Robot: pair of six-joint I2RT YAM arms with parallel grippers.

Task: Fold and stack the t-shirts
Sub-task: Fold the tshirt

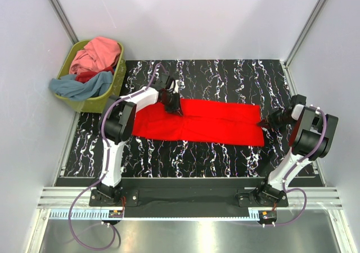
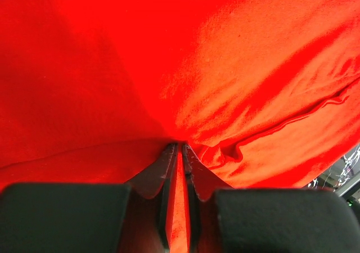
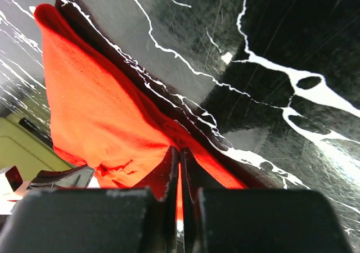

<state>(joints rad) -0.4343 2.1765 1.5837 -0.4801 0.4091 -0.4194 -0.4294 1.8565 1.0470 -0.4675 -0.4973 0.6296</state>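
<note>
basket [image 1: 115, 87]: olive, far left corner, holds the other t-shirts [image 1: 98, 56] (pink, grey-blue, red) in a loose heap
left jaws: closed on a pinch of the red t-shirt [image 1: 219, 123], in from its edges, about a third of the way from the left end
red t-shirt: one long folded band lying flat on the desk [image 1: 225, 76], between the two arms
right jaws: shut on the band's right end, thin cloth caught between them
handling: we judge it light, limp and not fragile; it sags and creases wherever unsupported
where to hold: we'd pinch edges or corners through all layers, both ends lifted level so the fold keeps
</note>
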